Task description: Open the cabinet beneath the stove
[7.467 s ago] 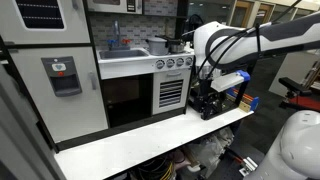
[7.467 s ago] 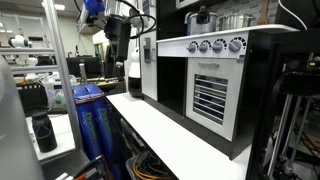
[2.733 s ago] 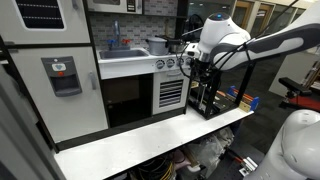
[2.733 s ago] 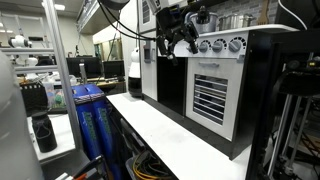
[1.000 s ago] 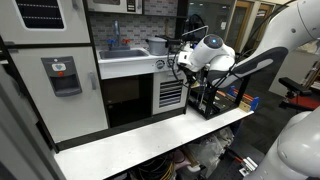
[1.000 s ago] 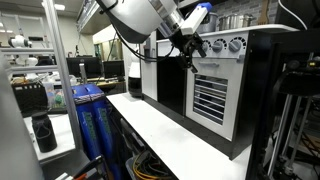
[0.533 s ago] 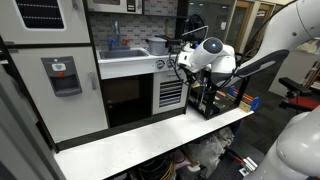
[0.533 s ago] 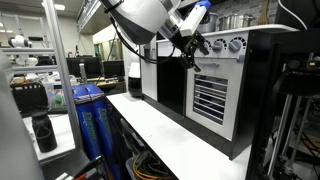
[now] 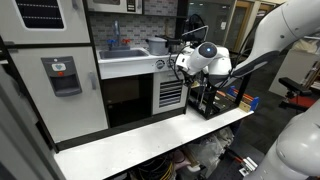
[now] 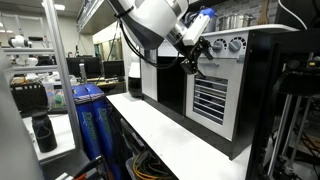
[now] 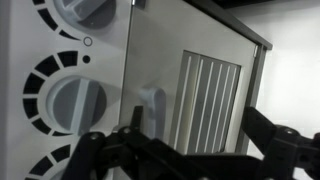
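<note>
The stove is the cooktop of the white toy kitchen, with a front strip of round silver knobs; the knobs also show at the left of the wrist view. The cabinet beneath it is a small oven with a white-framed slatted door, and the door is shut. A pale handle sits on the door frame next to the knobs. My gripper is open and empty. It hovers close in front of the door's top edge, its fingers on either side of the slats.
A wide dark compartment lies beside the oven. A tall white door with a grey dispenser stands further along. A sink faucet is on top. The white tabletop runs in front, and a black rack stands by the arm.
Over several seconds the arm moved from beside the kitchen to the oven front. In the last second the gripper edged slightly closer to the door's top.
</note>
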Robot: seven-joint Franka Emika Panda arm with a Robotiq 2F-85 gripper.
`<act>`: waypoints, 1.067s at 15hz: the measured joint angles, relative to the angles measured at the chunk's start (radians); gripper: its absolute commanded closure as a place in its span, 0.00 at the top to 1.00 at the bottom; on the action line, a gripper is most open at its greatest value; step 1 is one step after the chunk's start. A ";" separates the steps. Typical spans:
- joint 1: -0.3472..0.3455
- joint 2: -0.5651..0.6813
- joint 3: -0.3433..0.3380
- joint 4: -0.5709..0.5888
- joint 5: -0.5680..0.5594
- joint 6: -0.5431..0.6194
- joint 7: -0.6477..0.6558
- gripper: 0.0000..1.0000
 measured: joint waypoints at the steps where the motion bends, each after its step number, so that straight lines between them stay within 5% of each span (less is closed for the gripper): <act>1: 0.000 0.014 -0.001 0.011 -0.005 0.001 0.011 1.00; 10: 0.008 0.101 -0.002 0.061 0.005 0.069 0.040 1.00; 16: 0.028 0.118 0.003 0.057 0.160 0.117 -0.010 1.00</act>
